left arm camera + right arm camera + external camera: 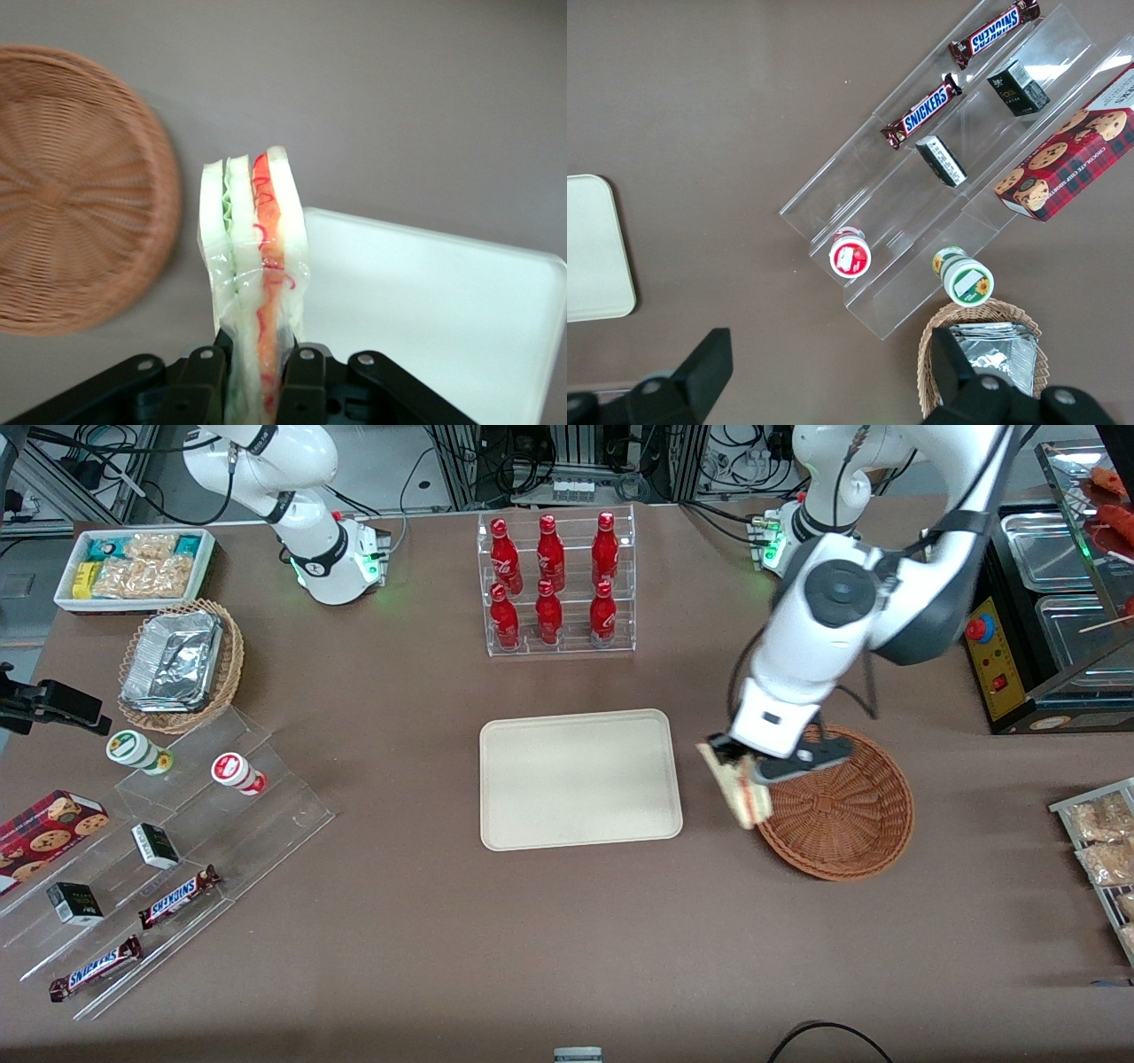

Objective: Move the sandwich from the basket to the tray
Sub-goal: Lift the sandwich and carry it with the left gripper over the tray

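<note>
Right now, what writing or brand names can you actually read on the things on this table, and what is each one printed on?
"SNICKERS": on one chocolate bar on the clear stepped stand.
"SNICKERS": on the second bar on the same stand.
Red bottles, cookie box, small dark cartons, two round-lidded tubs: print too small to read.
The sandwich, shut in the end effector between basket and tray, shows no text.

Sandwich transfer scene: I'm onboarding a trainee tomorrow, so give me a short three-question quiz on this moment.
1. True or false: the sandwich lies in the basket.
2. What does the gripper hold?
3. The tray holds: A) bottles B) nothing C) foil trays

Key:
1. False; it hangs clamped over the table between basket and tray.
2. The sandwich.
3. B
</note>
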Tool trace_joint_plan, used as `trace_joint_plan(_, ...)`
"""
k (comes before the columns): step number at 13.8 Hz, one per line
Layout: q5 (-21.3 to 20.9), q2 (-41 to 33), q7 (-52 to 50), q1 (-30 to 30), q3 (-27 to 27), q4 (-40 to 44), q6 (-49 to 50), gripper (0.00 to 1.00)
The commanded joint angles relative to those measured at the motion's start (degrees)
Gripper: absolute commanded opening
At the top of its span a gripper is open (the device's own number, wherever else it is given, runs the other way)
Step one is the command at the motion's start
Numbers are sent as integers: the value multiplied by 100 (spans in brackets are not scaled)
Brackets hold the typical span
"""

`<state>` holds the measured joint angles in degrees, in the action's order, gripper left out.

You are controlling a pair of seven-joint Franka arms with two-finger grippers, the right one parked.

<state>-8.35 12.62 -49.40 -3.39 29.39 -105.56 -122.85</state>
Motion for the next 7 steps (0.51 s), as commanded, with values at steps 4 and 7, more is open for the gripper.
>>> trace_joint_plan(4,-1290,1838,-1325,-1601,-3,1483,95,0)
trace_joint_plan(7,-1703,2489,-1414,-2006,-12,1837,77,0)
